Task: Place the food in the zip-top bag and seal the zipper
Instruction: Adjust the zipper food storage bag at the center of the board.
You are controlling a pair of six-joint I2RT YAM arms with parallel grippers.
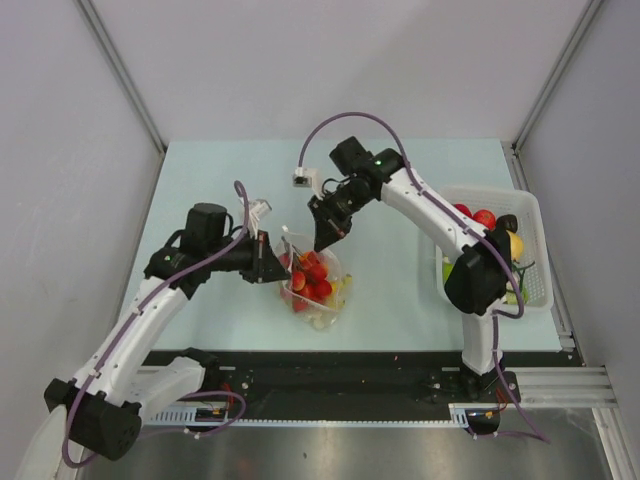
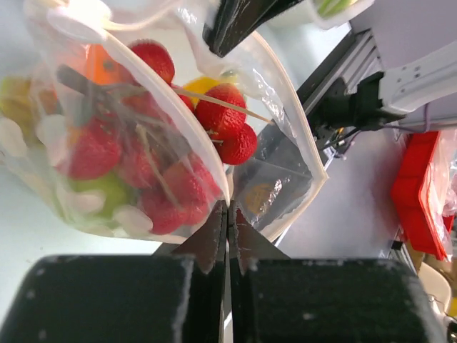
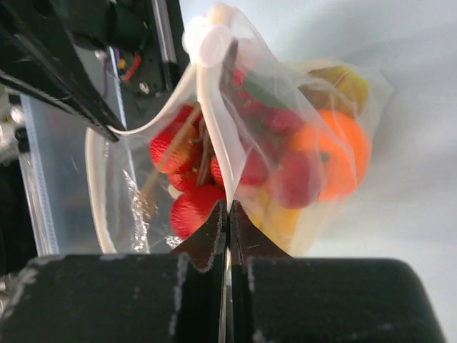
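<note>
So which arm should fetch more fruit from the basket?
Right, probably. The white slotted plastic basket sits on its side, far from the left gripper. The right gripper and the left both pinch the mouth of the clear dotted plastic bag, so the left could hold it alone.

The top camera is looking steeply down over the whole table (image 1: 220,180); both wrist cameras are facing the bag (image 1: 318,290) very closely, from opposite sides.

One bag (image 1: 318,290), one basket (image 1: 538,240), two claws (image 1: 280,268) (image 1: 321,245)
</note>
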